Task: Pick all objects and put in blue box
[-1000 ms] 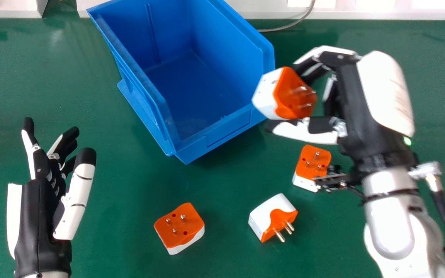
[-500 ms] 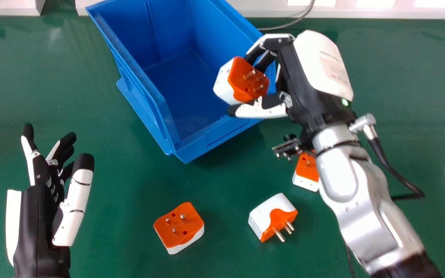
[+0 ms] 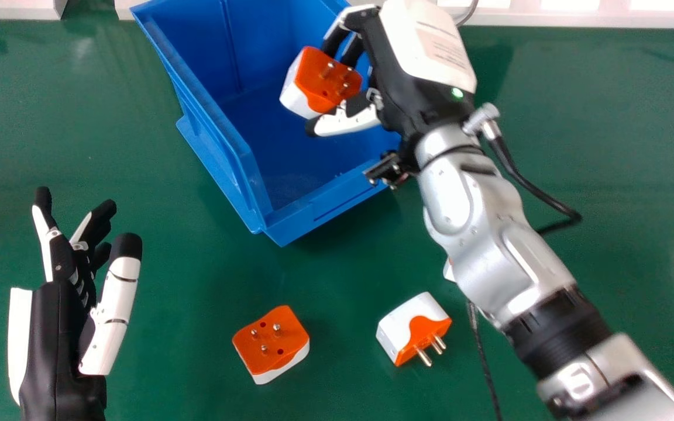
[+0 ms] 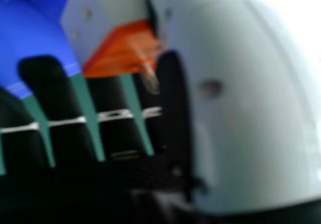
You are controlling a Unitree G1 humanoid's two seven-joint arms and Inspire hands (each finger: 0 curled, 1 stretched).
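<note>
My right hand is over the right part of the blue box, its fingers and thumb pinching an orange and white plug adapter. In the right hand view, the adapter sits between the thumb and the fingers of my right hand. Two more adapters lie on the table: one pins-up near the front middle, another on its side to its right. A further one is mostly hidden behind my right forearm. My left hand is open above the table at the left.
The green table surrounds the box. A pale ledge runs along the back, with a grey cable by it. A black cable loops off my right wrist.
My right hand has travelled left and toward the back with its adapter, from beside the box to over it. My right forearm now covers most of the rear adapter. My left hand has shifted slightly.
</note>
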